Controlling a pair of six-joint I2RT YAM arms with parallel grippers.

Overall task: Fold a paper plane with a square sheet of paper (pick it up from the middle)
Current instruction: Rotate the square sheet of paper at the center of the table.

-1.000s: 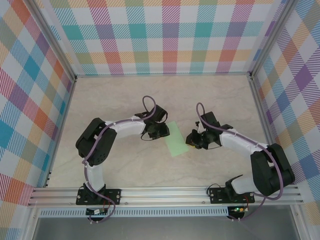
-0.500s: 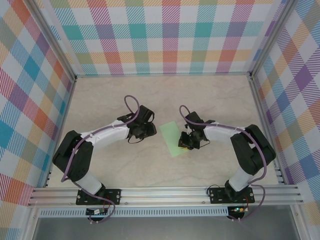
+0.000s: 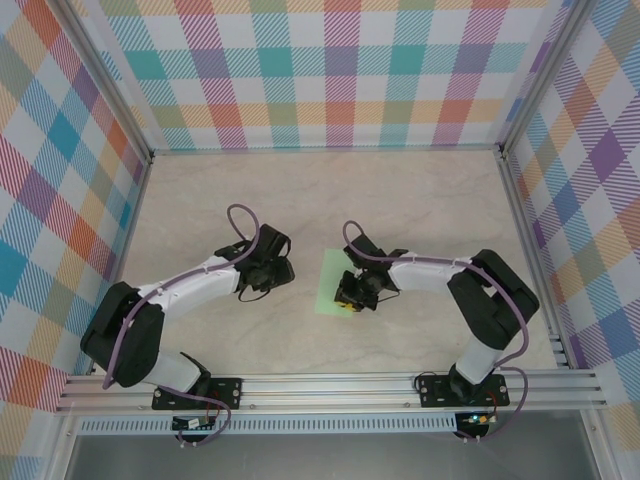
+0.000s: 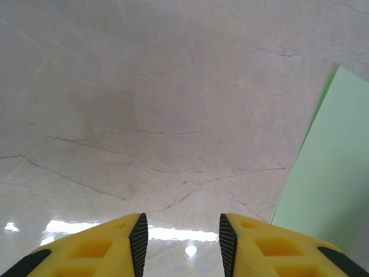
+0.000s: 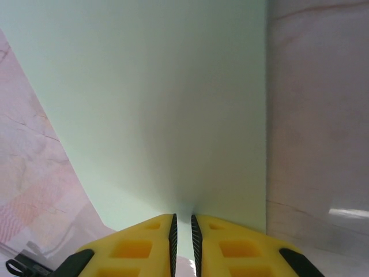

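The square sheet of paper point(image 3: 330, 280) is pale mint green and plain, and from above it looks like a narrow slanted strip at mid-table. My right gripper point(image 3: 350, 298) is part open at its near edge. In the right wrist view the sheet point(image 5: 173, 104) spreads out ahead of that gripper point(image 5: 183, 236), visible between the yellow fingers point(image 5: 144, 245). My left gripper point(image 3: 280, 272) hovers to the left of the sheet, apart from it. In the left wrist view it point(image 4: 180, 245) is open over bare table, with the sheet's edge point(image 4: 328, 173) off to the right. There is no paper plane yet.
The marble-look tabletop point(image 3: 400, 190) is bounded by checked walls point(image 3: 330, 70) at the back and on both sides. An aluminium rail point(image 3: 330, 385) with the arm bases runs along the near edge.
Both arms have swung left and nearer. The sheet has travelled left with my right gripper. My left gripper has drawn off the sheet and opened a little wider.
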